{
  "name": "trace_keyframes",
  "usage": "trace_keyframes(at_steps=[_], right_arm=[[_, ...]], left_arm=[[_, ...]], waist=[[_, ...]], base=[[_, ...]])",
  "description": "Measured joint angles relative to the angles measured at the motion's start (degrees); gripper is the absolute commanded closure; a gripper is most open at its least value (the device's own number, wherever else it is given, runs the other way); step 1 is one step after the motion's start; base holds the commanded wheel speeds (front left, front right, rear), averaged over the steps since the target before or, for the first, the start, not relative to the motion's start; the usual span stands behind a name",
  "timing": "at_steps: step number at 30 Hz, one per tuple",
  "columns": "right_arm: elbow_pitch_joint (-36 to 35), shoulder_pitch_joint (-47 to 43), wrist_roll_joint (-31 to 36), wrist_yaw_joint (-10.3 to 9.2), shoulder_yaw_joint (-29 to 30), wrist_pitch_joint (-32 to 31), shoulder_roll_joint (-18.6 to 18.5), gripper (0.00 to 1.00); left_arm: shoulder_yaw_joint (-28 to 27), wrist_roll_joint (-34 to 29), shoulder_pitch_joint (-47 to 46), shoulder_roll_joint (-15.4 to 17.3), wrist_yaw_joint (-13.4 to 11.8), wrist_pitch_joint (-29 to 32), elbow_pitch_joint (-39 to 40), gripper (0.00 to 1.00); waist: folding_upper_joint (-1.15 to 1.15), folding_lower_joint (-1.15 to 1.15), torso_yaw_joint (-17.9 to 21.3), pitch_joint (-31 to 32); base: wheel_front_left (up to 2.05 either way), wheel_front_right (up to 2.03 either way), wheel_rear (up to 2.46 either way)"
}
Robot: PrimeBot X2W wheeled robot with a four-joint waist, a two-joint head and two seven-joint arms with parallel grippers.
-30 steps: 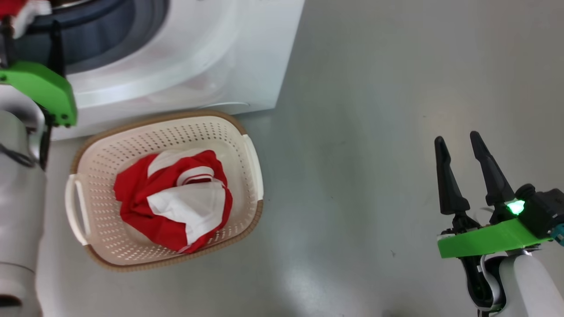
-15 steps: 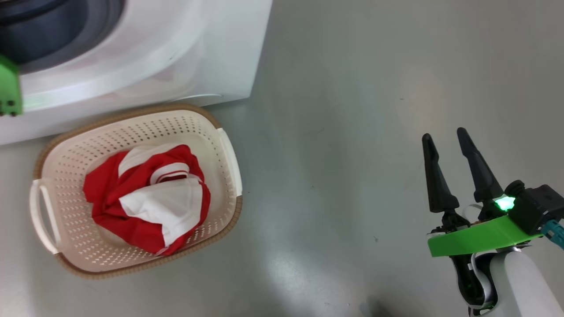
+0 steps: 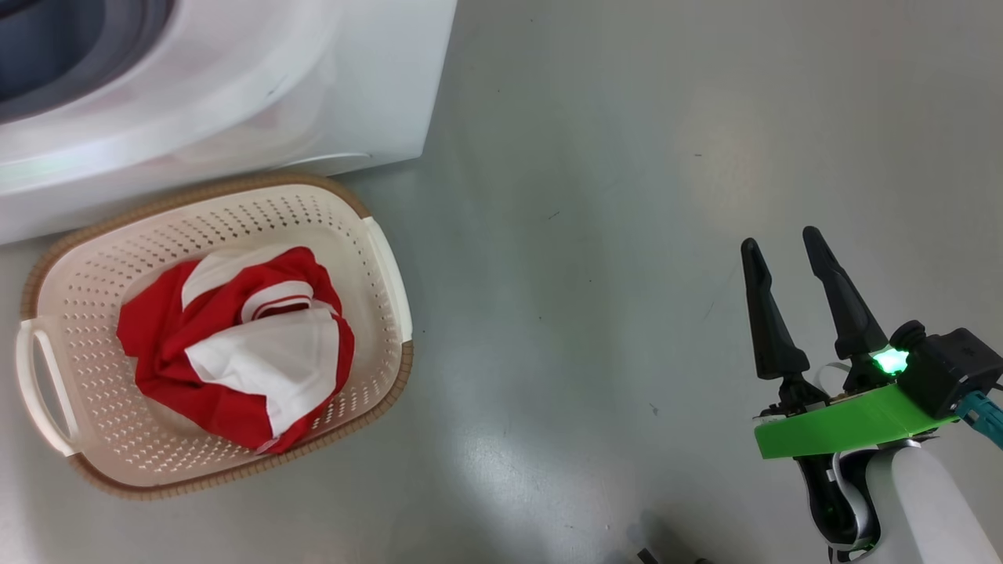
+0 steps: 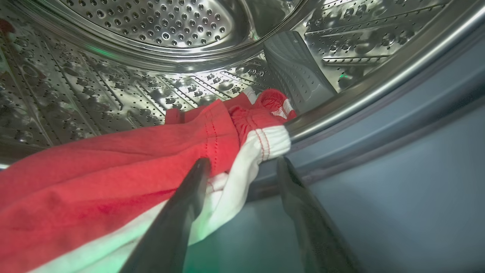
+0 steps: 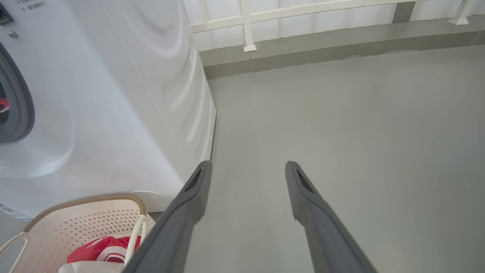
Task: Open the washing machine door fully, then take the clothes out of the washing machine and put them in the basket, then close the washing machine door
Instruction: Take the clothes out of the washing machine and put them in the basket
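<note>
Right gripper [image 5: 247, 163] has its two fingers spread wide over bare grey floor [image 5: 341, 132]. Washing machine [image 5: 113, 94] stands on the left, basket [image 5: 87, 199] on the floor at its foot, red-and-white clothes [image 5: 102, 246] inside. White railing [image 5: 248, 22] along the floor's far edge.

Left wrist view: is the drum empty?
No, a red-and-white garment lies over the front lip of the drum, just ahead of the open left end effector.

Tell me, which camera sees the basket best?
The head view: it sees the whole basket from above, with red clothes inside. The right wrist view catches one corner at its lower left. The left wrist view looks into the drum.
</note>
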State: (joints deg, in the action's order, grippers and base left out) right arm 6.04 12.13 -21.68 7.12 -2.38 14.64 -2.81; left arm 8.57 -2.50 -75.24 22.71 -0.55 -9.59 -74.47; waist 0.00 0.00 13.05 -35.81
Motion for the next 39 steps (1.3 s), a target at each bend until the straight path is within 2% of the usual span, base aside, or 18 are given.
trace_keyframes(at_steps=[1,2,4,5,7,16,24,32,39], right_arm=[[0.00,0.01,0.00,0.00,-0.02,0.00,0.01,0.00],[0.00,0.01,0.00,0.00,-0.04,0.00,0.01,0.00],[0.00,0.01,0.00,0.00,-0.09,0.00,0.01,0.00],[0.00,0.01,0.00,0.00,-0.11,0.00,0.01,0.00],[0.00,0.02,0.00,0.00,-0.11,0.00,0.01,0.00],[0.02,0.02,0.01,0.00,-0.04,0.00,0.01,0.00],[0.03,-0.01,0.11,0.00,0.89,0.00,0.03,0.00],[0.03,-0.38,1.13,0.00,2.04,0.00,0.03,0.00],[0.16,-2.93,1.57,0.00,3.30,0.00,-0.22,0.00]], left_arm=[[0.18,0.00,0.00,0.04,0.00,0.00,-0.02,0.23],[0.42,0.00,0.01,0.08,-0.01,0.00,-0.03,0.45],[0.63,0.00,0.01,0.14,-0.04,0.00,-0.04,0.69],[0.70,0.00,0.01,0.20,-0.23,0.00,-0.04,0.75],[0.81,0.01,0.02,0.30,-0.45,0.00,-0.07,1.00],[0.94,1.11,0.10,0.19,-0.51,-1.56,-0.15,1.00],[-3.33,7.84,3.18,-2.35,0.64,-4.65,3.53,1.00],[-7.26,11.27,14.30,-5.31,2.21,-4.97,23.32,1.00],[-11.92,12.68,25.44,-9.54,4.13,-4.97,38.28,1.00]], waist=[[0.00,0.00,0.01,-0.05],[0.00,0.00,0.02,-0.03],[0.00,0.00,0.07,0.08],[0.00,0.00,0.10,0.14],[0.00,0.00,0.14,0.28],[0.00,0.00,-0.19,1.24],[0.00,0.00,-1.53,3.36],[0.00,0.00,-4.08,6.25],[0.00,0.00,-6.63,9.25]], base=[[0.00,0.00,0.00],[0.00,0.00,0.00],[0.00,0.00,0.00],[0.00,0.00,0.00],[0.00,0.00,0.00],[0.00,0.00,0.00],[0.00,0.00,0.00],[0.00,0.00,0.00],[0.00,0.00,0.00]])
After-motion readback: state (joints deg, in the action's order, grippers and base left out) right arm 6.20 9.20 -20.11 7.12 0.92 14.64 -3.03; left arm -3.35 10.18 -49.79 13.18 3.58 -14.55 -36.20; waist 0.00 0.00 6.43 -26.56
